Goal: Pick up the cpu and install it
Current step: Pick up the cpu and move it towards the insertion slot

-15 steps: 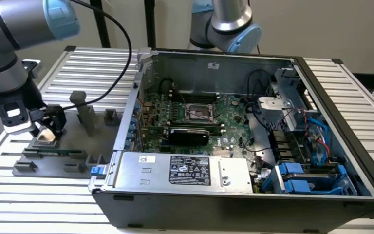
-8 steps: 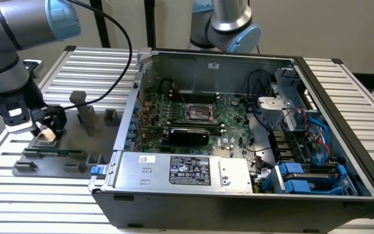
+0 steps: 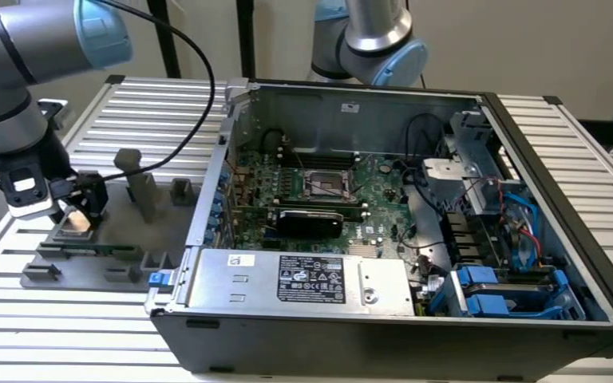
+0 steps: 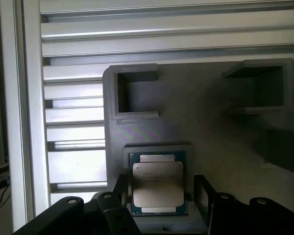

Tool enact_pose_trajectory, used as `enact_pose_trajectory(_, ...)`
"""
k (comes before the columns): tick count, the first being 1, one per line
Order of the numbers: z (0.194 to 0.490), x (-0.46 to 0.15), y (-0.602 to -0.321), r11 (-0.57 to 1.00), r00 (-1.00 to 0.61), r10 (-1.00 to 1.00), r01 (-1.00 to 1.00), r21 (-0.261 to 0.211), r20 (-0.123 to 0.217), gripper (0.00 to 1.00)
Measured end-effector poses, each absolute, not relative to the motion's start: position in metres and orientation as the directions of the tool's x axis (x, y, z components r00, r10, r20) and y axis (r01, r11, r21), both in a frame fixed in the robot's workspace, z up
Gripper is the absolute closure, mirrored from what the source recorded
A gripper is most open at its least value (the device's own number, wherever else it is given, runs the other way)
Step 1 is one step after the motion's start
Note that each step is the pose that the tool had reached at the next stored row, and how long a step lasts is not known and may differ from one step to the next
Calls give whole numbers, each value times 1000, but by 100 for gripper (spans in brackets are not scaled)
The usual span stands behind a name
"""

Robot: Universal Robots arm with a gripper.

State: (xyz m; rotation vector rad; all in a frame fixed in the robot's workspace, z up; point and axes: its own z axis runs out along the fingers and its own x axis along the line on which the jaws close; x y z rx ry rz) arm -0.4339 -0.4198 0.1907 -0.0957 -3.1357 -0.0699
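Grey plastic fixture lies on the slatted aluminium tabletop, at the exterior view's left, just beside the open PC case. Cpu sits flat in a shallow square recess of that fixture, silvery lid up w/ a green board edge showing round it.

Arm reaches down over it. Jaws are spread apart and grip nothing, one dark finger on each side of the chip. The opposite finger shows a thin gap to the chip's edge; can't tell if the first one touches. Cpu not yet lifted, it rests in the recess. In the exterior view it shows as a pale tan square right under the jaws.

Fixture also carries two box-shaped pockets, one near the cpu, one further off, plus upright posts.

Inside the case the motherboard lies flat. Its socket, dark w/ a metal frame, sits approx. mid-board, well apart from the cpu. Power supply w/ label lies along the case's near side.
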Motion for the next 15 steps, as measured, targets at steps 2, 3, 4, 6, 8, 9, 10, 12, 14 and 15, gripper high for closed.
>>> enact_pose_trajectory(2,190,-434,-420,997,-998,61,61,44,7,35)
enact_pose_trajectory(3,189,-434,-420,997,-998,61,61,44,9,35)
enact_pose_trajectory(4,189,-435,-419,997,-998,61,61,44,10,35)
enact_pose_trajectory(6,188,-435,-419,997,-998,61,62,44,11,35)
enact_pose_trajectory(8,186,-435,-418,997,-998,61,61,44,12,35)
enact_pose_trajectory(9,186,-435,-418,997,-998,61,61,44,12,35)
enact_pose_trajectory(10,185,-435,-418,997,-998,61,61,43,11,35)
enact_pose_trajectory(12,185,-435,-418,997,-998,61,61,43,12,35)
enact_pose_trajectory(14,185,-435,-418,997,-998,61,61,42,13,35)
enact_pose_trajectory(15,185,-435,-418,997,-998,61,61,41,13,35)
